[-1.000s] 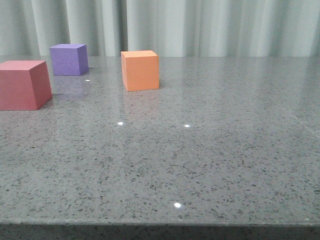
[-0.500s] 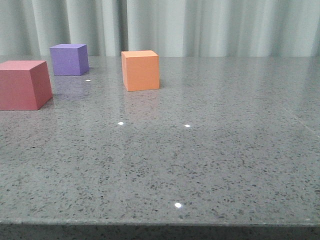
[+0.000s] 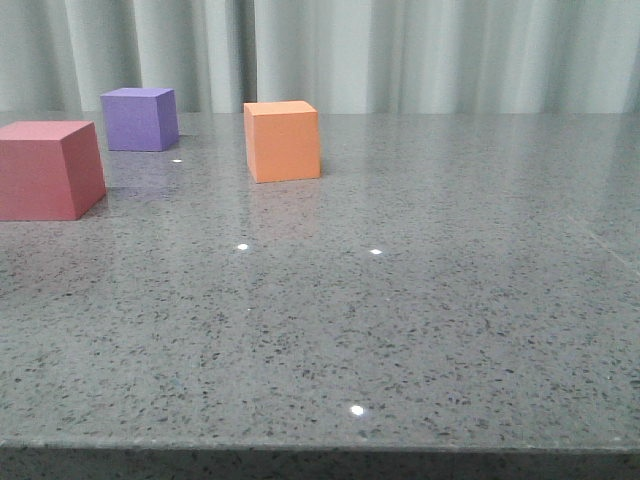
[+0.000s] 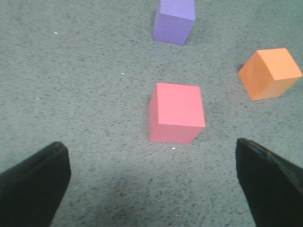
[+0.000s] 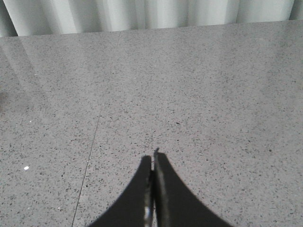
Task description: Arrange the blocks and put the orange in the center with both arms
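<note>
Orange cube (image 3: 282, 141) on the speckled grey table (image 3: 420, 320), front view: upright, toward the far side, left of centre. Purple cube (image 3: 139, 119) farther back and to the left, close to the pale curtain (image 3: 420, 55); pinkish-red cube (image 3: 48, 169) nearest the camera, at the left edge of the picture. All three well apart, none touching. Neither arm in this view.

Left wrist view: left gripper (image 4: 154, 182) with fingers (image 4: 33, 189) spread wide, nothing between them, above the table and touching no cube. Pinkish-red cube (image 4: 176, 118) just ahead of the gap between the fingers, closest to the gripper. Purple cube (image 4: 174, 20) beyond it, partly cut off by the picture's edge. Orange cube (image 4: 270, 74) off to one side, turned corner-on, near the right-hand finger's line yet clear of it. Bare table surface (image 4: 85, 85) between cubes and fingers.

Right wrist view: right gripper (image 5: 154, 163) with fingers pressed together, tips meeting, nothing held. Only table (image 5: 213, 94) and curtain (image 5: 142, 14) ahead; no cube in sight.
</note>
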You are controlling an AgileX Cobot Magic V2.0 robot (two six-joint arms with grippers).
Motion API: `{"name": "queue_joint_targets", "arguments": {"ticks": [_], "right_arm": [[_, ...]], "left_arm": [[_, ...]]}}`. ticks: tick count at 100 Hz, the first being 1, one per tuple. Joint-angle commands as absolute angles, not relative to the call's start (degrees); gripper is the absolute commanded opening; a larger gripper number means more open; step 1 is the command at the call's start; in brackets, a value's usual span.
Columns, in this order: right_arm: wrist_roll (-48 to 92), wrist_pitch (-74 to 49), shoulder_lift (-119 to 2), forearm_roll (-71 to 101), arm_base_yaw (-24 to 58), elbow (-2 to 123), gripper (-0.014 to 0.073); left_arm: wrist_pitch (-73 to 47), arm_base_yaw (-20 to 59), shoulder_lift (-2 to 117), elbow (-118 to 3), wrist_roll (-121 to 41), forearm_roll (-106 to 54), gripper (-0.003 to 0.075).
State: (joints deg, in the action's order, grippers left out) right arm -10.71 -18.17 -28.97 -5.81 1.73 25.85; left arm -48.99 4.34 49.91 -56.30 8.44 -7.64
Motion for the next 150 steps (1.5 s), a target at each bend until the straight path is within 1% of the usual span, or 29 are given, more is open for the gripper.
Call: {"name": "queue_joint_targets", "arguments": {"ticks": [1, 16, 31, 41, 49, 66, 87, 94, 108, 125, 150], "right_arm": [[-10.29, -13.66, -28.91, -6.5, 1.37, 27.36, -0.0069], [-10.29, -13.66, -28.91, -6.5, 1.37, 27.36, -0.0069], [-10.29, -13.66, -28.91, -6.5, 1.37, 27.36, -0.0069], [-10.29, -13.66, -28.91, -6.5, 1.37, 27.36, -0.0069], [-10.29, -13.66, -28.91, -6.5, 1.37, 27.36, -0.0069], [-10.29, -13.66, -28.91, -6.5, 1.37, 27.36, -0.0069], [-10.29, -13.66, -28.91, -6.5, 1.37, 27.36, -0.0069], [-10.29, -13.66, -28.91, -6.5, 1.37, 27.36, -0.0069], [-10.29, -13.66, -28.91, -6.5, 1.37, 27.36, -0.0069], [-10.29, -13.66, -28.91, -6.5, 1.37, 27.36, -0.0069], [-10.29, -13.66, -28.91, -6.5, 1.37, 27.36, -0.0069]], "left_arm": [[-43.25, 5.46, 52.16, -58.27, 8.47, -10.75, 0.0655], [-39.41, 10.64, 57.52, -60.27, 9.14, -11.52, 0.0651], [-36.91, 16.92, 65.05, -65.89, 12.96, -10.06, 0.0651], [-36.81, 20.91, 70.7, -70.91, 17.44, -5.79, 0.0651], [-36.91, 24.39, 75.83, -75.59, 23.97, 0.58, 0.0651], [-41.2, 31.64, 86.85, -86.8, 35.95, 13.15, 0.0651], [-48.64, 38.07, 98.91, -100.29, 42.71, 23.14, 0.0651], [-50.56, 39.26, 102.73, -104.69, 42.71, 24.11, 0.0651], [-52.54, 40.55, 107.35, -109.77, 42.71, 24.5, 0.0651], [-51.96, 40.67, 108.43, -110.52, 46.96, 24.14, 0.0651], [-51.96, 40.67, 109.33, -110.52, 47.75, 26.25, 0.0651]]}}
